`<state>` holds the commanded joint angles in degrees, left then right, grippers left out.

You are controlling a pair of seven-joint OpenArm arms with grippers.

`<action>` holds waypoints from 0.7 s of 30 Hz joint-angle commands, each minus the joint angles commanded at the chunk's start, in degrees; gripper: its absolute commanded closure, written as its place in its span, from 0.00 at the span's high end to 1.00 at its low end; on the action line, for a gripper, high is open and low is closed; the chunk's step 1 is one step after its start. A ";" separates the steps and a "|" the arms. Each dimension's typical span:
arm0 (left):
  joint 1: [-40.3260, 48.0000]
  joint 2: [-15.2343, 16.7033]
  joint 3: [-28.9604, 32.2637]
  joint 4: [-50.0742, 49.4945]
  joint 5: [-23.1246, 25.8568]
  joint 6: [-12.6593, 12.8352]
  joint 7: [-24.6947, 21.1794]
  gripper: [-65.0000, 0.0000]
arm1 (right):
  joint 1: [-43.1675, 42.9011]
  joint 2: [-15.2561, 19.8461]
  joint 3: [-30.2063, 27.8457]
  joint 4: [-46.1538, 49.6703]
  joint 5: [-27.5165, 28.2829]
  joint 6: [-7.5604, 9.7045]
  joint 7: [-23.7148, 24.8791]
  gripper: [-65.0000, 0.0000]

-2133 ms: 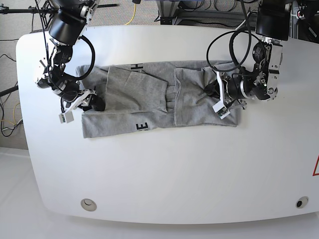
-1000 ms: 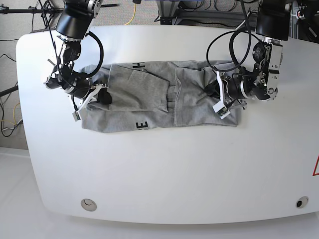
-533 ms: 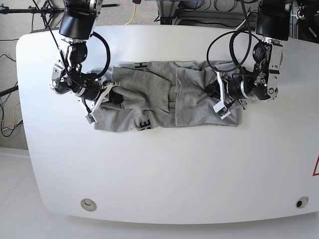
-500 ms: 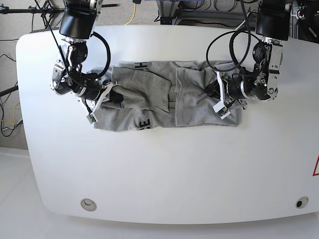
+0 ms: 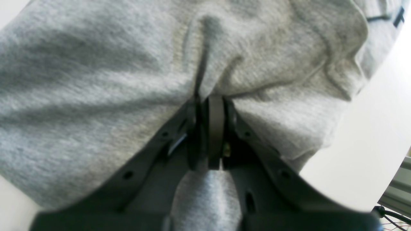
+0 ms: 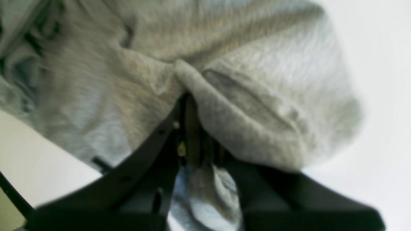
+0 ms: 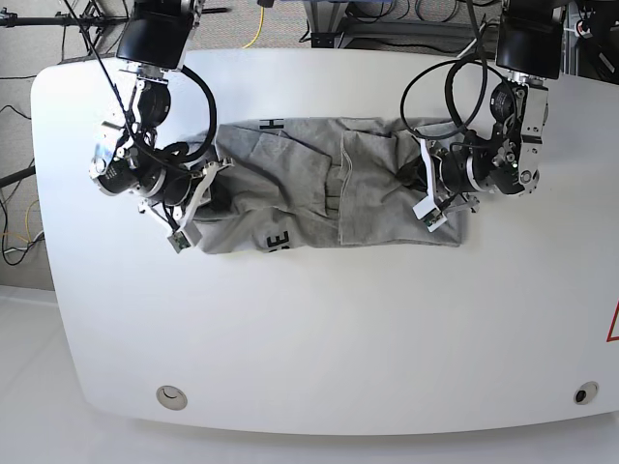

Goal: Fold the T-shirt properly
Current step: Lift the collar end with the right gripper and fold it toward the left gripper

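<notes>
So the T-shirt (image 7: 319, 198) is seen lying in a long, rumpled band across the upper middle of the white table (image 7: 319, 329), a soft heather-grey knit with a fuzzy, flecked surface. Bits of black block lettering are visible at its far edge and near edge, left of centre. A folded-over panel is laid across the middle, with a straight vertical edge running down beside it. In the base view, the left gripper (image 7: 418, 184) is pressed into the right end of the cloth, and from its wrist camera the left gripper (image 5: 210, 106) is shown with its dark jaws closed tight on a pinched ridge of fabric, creases fanning out from the pinch. The right gripper (image 7: 208, 188) is buried in the bunched left end, and in its own view the right gripper (image 6: 192, 109) is clamped on a thick rolled fold, with a hemmed sleeve-like edge draped over one jaw. That picture is a bit blurred. Smooth, glossy tabletop is seen past the cloth in both wrist views.
</notes>
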<state>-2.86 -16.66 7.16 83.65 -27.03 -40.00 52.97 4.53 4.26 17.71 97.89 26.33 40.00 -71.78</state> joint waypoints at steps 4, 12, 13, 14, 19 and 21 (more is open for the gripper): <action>0.00 0.44 0.00 0.00 0.00 0.00 0.00 0.00 | 0.00 -0.97 -1.49 2.46 0.00 0.00 -1.32 0.00; -1.85 1.93 0.00 -0.09 0.09 0.00 0.00 0.00 | -0.26 -2.90 -10.20 4.66 0.00 0.00 -1.58 0.00; -1.85 2.02 0.00 -0.09 0.09 0.00 0.00 0.00 | -0.26 -3.25 -11.16 4.66 -0.18 0.00 -1.58 0.00; -1.85 2.02 0.00 -0.09 0.09 0.00 0.00 0.00 | -0.26 -3.43 -11.69 4.66 -0.26 0.00 -1.58 0.00; -1.93 2.11 0.09 -0.09 0.09 0.00 0.00 0.00 | 0.09 -4.57 -14.59 4.66 -0.18 0.00 -1.58 0.00; -1.93 2.11 0.18 -0.09 0.09 0.00 0.00 0.00 | 0.18 -4.92 -15.56 4.66 -0.26 0.00 -1.58 0.00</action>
<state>-4.79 -14.55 7.34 83.56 -26.95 -40.00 52.97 4.70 -0.66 2.15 102.55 26.07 40.00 -73.36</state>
